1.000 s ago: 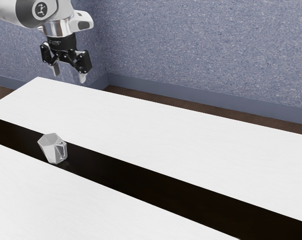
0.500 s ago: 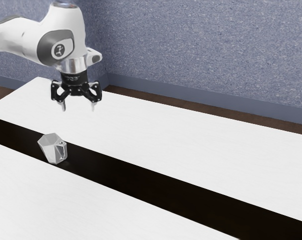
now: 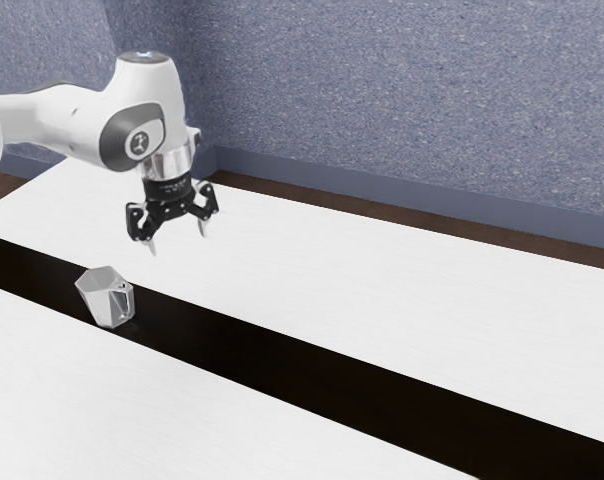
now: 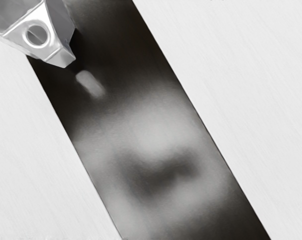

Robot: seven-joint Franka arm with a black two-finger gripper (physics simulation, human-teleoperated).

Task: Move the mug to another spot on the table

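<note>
A small faceted silver mug (image 3: 105, 295) stands upright on the black stripe of the table, toward the exterior view's left, its handle facing right. My black gripper (image 3: 176, 232) hangs open and empty above and to the right of the mug, clear of it. In the wrist view the mug (image 4: 33, 31) sits at the stripe's end, off to one side of my hand, its handle toward the camera.
The table (image 3: 402, 300) is white with a broad glossy black stripe (image 3: 312, 375) running diagonally across it. A blue-grey wall (image 3: 402, 90) with a baseboard stands behind, and a dark floor strip lies between.
My arm has come down and moved to the exterior view's right, bringing the open gripper from high near the wall to just above the table near the mug. The mug has not moved.
</note>
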